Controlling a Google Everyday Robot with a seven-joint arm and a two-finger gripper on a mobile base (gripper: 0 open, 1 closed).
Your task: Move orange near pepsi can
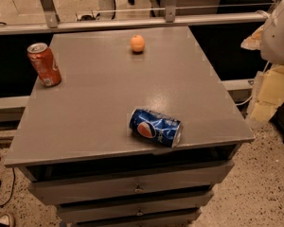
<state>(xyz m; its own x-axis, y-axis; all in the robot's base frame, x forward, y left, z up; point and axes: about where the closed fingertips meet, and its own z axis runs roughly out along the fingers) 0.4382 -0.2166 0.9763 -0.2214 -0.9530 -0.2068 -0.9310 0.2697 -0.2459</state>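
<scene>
Grey surface holds everything, and the job looks not yet begun. The orange sits at twelve o'clock near the far edge, well apart from the pepsi can, which lies on its side at five o'clock close to the front edge. A red can stands at ten o'clock by the left edge. Open room lies between fruit and blue can. A white arm hangs at two o'clock, off the surface. The claw is open.
</scene>
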